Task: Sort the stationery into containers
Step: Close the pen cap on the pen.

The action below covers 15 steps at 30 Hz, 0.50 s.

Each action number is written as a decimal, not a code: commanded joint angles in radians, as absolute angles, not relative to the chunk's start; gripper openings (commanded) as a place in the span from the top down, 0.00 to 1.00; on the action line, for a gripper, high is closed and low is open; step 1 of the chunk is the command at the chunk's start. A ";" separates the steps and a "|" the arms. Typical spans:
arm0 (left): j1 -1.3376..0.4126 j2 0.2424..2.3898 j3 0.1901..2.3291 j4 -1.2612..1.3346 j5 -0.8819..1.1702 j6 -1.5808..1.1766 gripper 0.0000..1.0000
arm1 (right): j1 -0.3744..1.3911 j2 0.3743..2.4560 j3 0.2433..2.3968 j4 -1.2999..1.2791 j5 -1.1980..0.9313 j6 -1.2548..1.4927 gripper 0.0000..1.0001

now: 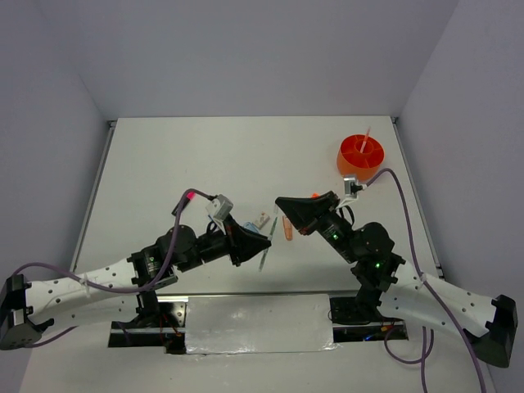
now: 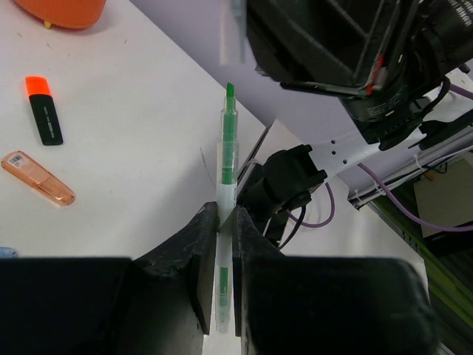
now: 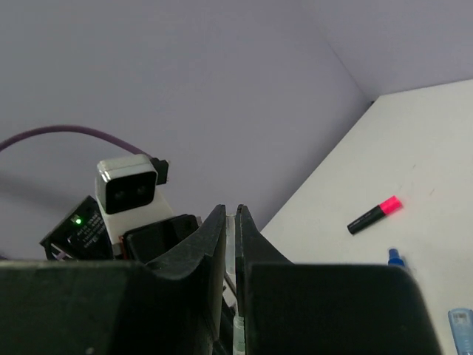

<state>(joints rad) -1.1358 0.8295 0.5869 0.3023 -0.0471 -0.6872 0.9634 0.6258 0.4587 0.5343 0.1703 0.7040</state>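
Note:
My left gripper (image 2: 225, 211) is shut on a clear pen with a green core (image 2: 225, 159), which points up and away; its green tip is bare. The pen also shows in the top view (image 1: 264, 254) in front of the left gripper (image 1: 262, 244). My right gripper (image 3: 230, 211) is shut on a thin clear cap (image 2: 233, 33) and holds it just above the pen tip. In the top view it (image 1: 281, 202) hangs over the table's middle. The orange tub (image 1: 360, 155) stands at the far right with a white stick in it.
An orange-capped black highlighter (image 2: 43, 109) and a peach piece (image 2: 37, 177) lie on the table. A pink-capped highlighter (image 3: 375, 215), a blue-capped tube (image 3: 397, 257) and a blue clip (image 3: 460, 325) lie left of centre. A whitish block (image 1: 261, 219) lies between the grippers.

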 commanded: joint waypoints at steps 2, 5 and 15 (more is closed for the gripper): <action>-1.140 0.799 0.571 0.422 -0.046 -0.681 1.00 | 0.994 0.649 0.508 0.627 0.153 0.663 1.00; -1.140 0.784 0.568 0.408 -0.061 -0.677 1.00 | 0.996 0.649 0.505 0.634 0.160 0.667 1.00; -1.140 0.764 0.565 0.377 -0.091 -0.663 1.00 | 1.000 0.641 0.511 0.617 0.166 0.660 1.00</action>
